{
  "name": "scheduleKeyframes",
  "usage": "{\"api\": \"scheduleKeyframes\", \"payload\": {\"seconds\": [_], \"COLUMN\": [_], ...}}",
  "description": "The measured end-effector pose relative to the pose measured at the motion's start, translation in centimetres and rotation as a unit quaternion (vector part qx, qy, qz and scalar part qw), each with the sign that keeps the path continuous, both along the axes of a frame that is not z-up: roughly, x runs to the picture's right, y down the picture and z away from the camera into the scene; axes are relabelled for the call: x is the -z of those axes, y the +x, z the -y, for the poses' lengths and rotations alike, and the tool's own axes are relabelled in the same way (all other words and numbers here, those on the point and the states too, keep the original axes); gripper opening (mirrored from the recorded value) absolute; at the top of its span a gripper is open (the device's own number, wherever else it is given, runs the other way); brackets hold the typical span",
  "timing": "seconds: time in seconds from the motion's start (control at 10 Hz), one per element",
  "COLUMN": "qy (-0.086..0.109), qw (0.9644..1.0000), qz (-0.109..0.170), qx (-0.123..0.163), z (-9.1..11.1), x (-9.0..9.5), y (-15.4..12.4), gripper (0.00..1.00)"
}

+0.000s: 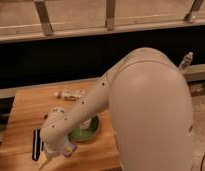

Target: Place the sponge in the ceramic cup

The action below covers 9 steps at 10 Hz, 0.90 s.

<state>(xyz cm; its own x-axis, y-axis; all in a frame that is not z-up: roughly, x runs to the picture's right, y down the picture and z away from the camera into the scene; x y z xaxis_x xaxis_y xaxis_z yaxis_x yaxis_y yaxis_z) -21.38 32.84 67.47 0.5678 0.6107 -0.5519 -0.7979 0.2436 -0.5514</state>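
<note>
On the wooden table (26, 117) stands a green dish (92, 132). A pale round ceramic cup (85, 124) shows just behind the forearm, at the dish; whether it stands in or beside the dish I cannot tell. My gripper (55, 153) hangs at the end of the white arm, low over the table's front left, and the wrist hides most of it. A small light-blue bit of the sponge (71, 149) peeks out at the wrist's right side, just left of the dish's front. Whether the gripper holds it is hidden.
A black-and-white striped oblong (37, 145) lies left of the wrist near the table's front edge. Small pale items (68, 95) sit at the back of the table. My bulky white arm (151, 110) fills the right half of the view. A dark wall and railing run behind.
</note>
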Motion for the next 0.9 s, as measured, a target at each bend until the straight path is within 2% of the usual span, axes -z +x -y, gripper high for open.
{"api": "scheduleKeyframes", "payload": {"seconds": [0.4, 0.7, 0.9], "qy": [0.010, 0.027, 0.037], "qw": [0.9997, 0.9991, 0.9983], "qz": [-0.014, 0.002, 0.021], "qx": [0.018, 0.032, 0.040], "z": [-0.2, 0.1, 0.2], "x": [-1.8, -2.8, -4.1], "y": [1.6, 1.7, 1.4], "gripper": [0.80, 0.80, 0.80]}}
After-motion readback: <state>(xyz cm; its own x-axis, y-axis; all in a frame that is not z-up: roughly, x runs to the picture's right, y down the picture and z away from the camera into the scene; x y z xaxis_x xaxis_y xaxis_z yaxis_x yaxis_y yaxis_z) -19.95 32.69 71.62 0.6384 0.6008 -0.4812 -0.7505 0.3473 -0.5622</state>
